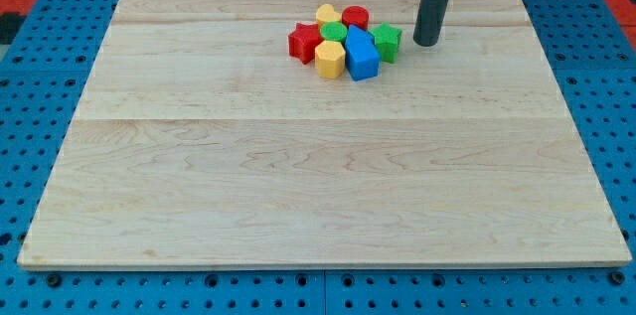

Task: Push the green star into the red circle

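Note:
The green star [386, 40] lies at the right end of a tight cluster of blocks near the view's top centre. The red circle [356, 18] sits up and to the left of it, at the cluster's top, with a small gap between them. My tip [425, 43] rests on the board just to the right of the green star, a short gap away. The rod rises straight up out of the view's top.
The cluster also holds a red star [303, 41], a yellow block [328, 14] at the top, a yellow hexagon [330, 59], a green circle [334, 33] and a blue block [360, 55]. The wooden board [318, 186] lies on a blue pegboard.

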`<state>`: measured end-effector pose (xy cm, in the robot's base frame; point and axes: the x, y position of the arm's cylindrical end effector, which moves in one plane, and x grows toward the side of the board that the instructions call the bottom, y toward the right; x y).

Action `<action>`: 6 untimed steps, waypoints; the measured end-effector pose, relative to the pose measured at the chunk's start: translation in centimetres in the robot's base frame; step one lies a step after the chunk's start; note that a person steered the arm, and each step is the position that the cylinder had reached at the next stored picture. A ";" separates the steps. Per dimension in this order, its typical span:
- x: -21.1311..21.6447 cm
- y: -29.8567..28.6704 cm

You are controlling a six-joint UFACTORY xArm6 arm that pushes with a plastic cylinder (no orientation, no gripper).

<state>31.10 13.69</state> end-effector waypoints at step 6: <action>-3.6 -3.4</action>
